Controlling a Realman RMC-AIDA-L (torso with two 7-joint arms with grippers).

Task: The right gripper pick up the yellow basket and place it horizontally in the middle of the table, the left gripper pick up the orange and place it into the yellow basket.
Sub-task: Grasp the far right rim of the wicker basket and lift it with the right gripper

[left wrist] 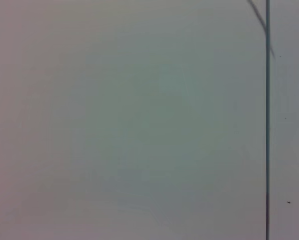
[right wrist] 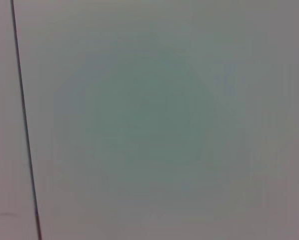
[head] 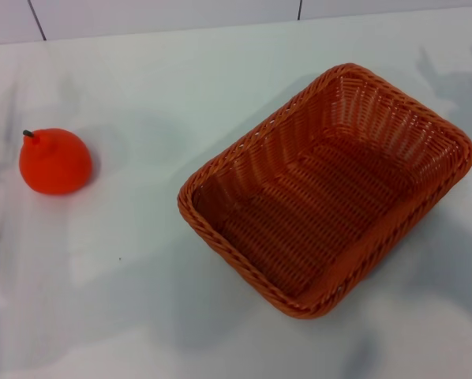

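The yellow basket (head: 327,189), an orange-brown woven basket with a braided rim, lies empty on the white table (head: 141,276), right of centre and turned at a slant. The orange (head: 54,162), round with a bump and a short dark stem, sits alone at the table's left side, well apart from the basket. Neither gripper shows in the head view. The left and right wrist views show only a plain pale surface with a thin dark seam line, with no fingers, basket or orange in them.
A tiled wall (head: 165,16) with dark seams runs along the table's far edge. Faint grey shadows lie on the table at the far right (head: 457,79) and near the front edge.
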